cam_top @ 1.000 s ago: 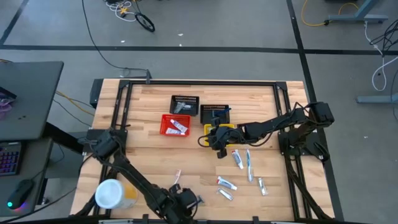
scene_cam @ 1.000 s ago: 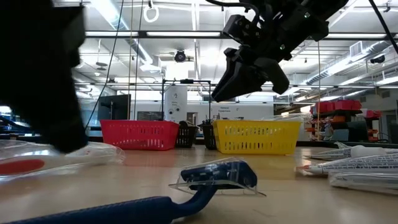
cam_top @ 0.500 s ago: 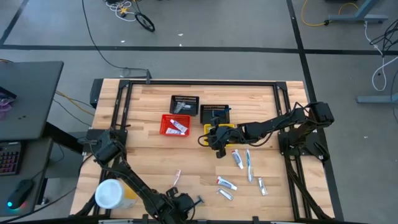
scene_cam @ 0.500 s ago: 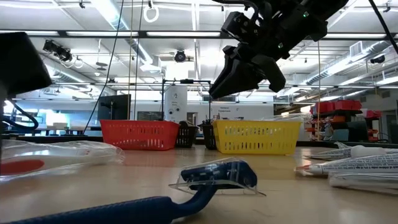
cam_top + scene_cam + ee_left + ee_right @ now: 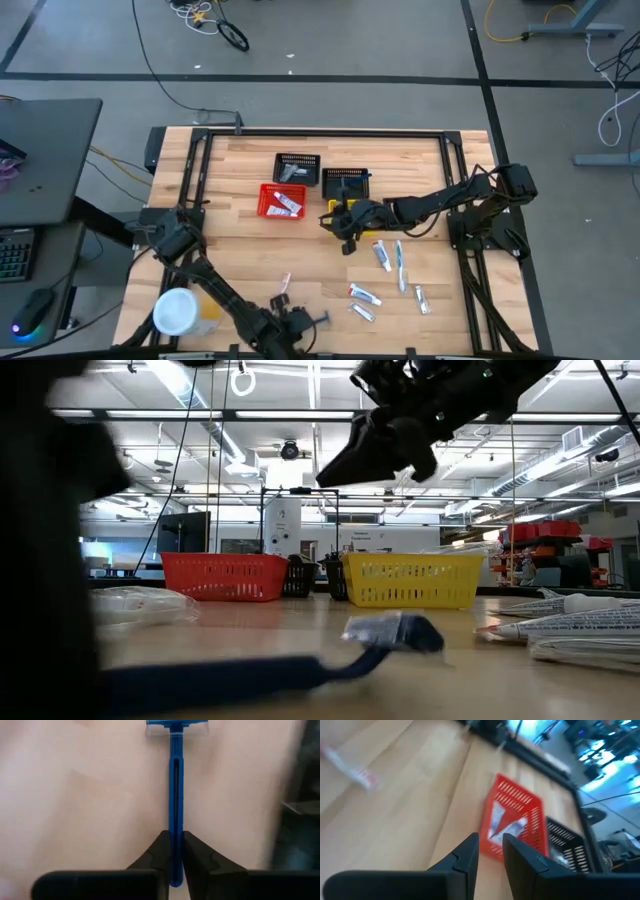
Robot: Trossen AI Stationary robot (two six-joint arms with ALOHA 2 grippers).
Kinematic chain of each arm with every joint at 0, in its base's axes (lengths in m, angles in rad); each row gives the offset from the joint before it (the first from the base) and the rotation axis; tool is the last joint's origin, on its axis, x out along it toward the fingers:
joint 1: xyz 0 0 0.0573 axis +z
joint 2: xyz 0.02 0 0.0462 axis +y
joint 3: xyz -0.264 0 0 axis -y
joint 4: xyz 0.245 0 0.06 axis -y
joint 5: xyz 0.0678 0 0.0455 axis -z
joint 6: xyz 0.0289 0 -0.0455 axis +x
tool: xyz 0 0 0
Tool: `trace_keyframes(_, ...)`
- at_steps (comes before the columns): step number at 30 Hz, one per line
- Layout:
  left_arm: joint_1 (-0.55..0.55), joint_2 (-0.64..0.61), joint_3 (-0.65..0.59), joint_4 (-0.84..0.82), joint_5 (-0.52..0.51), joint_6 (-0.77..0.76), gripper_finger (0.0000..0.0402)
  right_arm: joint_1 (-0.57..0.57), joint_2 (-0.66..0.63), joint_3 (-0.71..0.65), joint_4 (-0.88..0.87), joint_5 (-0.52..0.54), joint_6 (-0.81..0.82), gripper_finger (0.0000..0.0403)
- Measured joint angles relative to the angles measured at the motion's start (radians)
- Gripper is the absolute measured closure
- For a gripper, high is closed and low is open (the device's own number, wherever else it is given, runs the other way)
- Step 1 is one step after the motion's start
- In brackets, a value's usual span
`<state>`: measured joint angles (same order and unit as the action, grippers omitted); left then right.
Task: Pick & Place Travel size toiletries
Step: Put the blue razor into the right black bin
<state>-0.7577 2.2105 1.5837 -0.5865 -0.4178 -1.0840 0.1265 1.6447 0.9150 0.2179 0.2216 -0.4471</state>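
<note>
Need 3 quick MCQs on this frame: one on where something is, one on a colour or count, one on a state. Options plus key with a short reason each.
1. Where is the left tool?
A. at the table's near edge, on the razor
B. over the yellow basket
C. beside the black baskets

2. What colour is the razor handle?
A. pink
B. blue
C. white

3. How does the left tool stand?
A. wide open above the razor
B. shut on the razor handle
C. shut on a toothbrush

Key:
1 A: the high view shows the left arm ending at the near edge; the right tool hangs by the yellow basket.
2 B: the left wrist view shows a blue handle with its head far from the fingers.
3 B: both fingers press the handle's sides with no gap.
</note>
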Motion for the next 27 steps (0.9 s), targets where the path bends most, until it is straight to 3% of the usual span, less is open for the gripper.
trace_keyframes(5, 0.029, 0.001, -0.004, -0.108, -0.134, 0.003, 0.0371, 0.003, 0.0, 0.0, -0.103, 0.02, -0.015, 0.0311)
trace_keyframes(11, 0.075, -0.001, -0.005, -0.164, -0.169, 0.124, 0.036, 0.047, -0.035, 0.0, -0.187, 0.301, -0.084, 0.0311)
trace_keyframes(16, 0.114, -0.027, -0.004, -0.266, -0.176, 0.196, 0.0375, 0.1, -0.136, 0.0, -0.362, 0.444, -0.116, 0.0301)
trace_keyframes(19, 0.136, -0.049, -0.004, -0.348, -0.212, 0.236, 0.0371, 0.119, -0.199, 0.0, -0.44, 0.478, -0.122, 0.0289)
trace_keyframes(27, 0.195, -0.152, -0.003, -0.478, -0.464, 0.346, 0.0372, 0.184, -0.298, 0.0, -0.575, 0.566, 0.006, 0.0285)
